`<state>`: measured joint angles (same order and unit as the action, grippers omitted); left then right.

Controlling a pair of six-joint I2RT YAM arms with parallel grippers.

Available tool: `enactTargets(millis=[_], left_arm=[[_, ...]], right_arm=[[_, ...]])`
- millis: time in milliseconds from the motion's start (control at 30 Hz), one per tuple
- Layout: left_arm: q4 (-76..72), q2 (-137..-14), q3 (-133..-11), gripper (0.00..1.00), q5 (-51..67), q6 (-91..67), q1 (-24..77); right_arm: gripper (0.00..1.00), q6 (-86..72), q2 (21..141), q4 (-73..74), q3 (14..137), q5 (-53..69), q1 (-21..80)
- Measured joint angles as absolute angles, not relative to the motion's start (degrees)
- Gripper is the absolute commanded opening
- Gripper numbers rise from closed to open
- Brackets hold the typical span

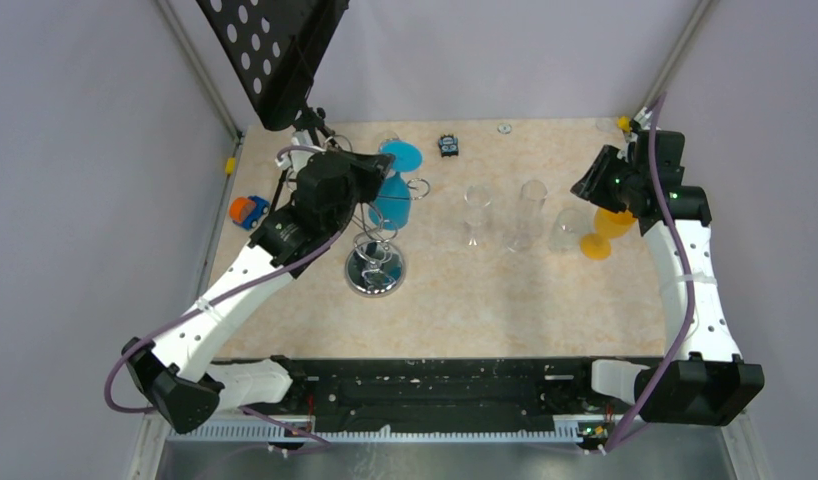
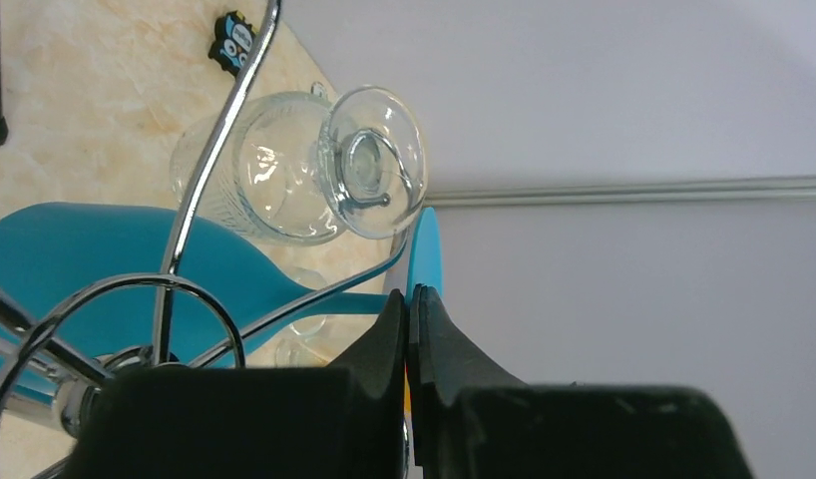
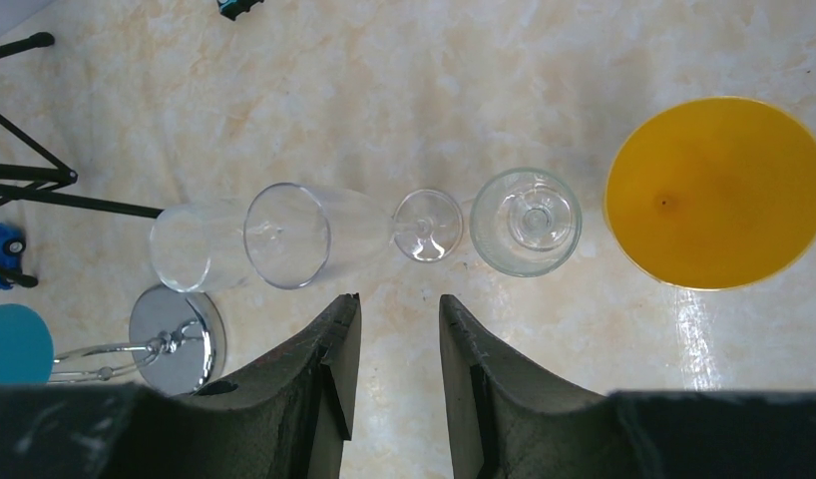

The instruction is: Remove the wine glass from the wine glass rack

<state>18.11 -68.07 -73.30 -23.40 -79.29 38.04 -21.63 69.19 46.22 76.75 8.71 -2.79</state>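
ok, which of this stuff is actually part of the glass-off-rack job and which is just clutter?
Job: wine glass rack; blue wine glass hung on it, its foot pinched by the left fingers; clear wine glass also hung there.
Lying about: three clear glasses off the rack; yellow glass; toy car; black perforated stand.

Overhead looks down from behind me; my left wrist camera hugs the wine glass rack (image 2: pixel 212 150), my right sees it from above.
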Motion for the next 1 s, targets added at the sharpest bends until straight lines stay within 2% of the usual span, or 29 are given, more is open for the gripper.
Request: enactTargets(millis=[133,367,633,833,1000], left_arm=[[17.61,-69.34,-74.85,0.00,-20.99,-78.41,38.28],[13.58,-72.47,-77.19,0.00,-14.31,-76.40,38.96],[7.62,-74.94,-77.71,0.00,-7.18,-74.81,39.22],[1.10,-75.96,-79.46,0.00,-0.75,-76.07,39.29],[-4.67,-75.99,-80.64,0.00,3.68,-82.54,39.48]], right_arm=[[0.41,-21.63,69.17,46.19,76.75,9.04,-2.76],[0.62,-21.63,68.29,45.82,76.75,12.14,-2.61],[0.73,-23.64,65.60,42.09,74.98,22.57,-2.35],[0.76,-36.53,60.69,29.87,66.92,35.05,-2.31],[0.78,-54.65,55.83,10.37,58.67,42.33,-0.86]])
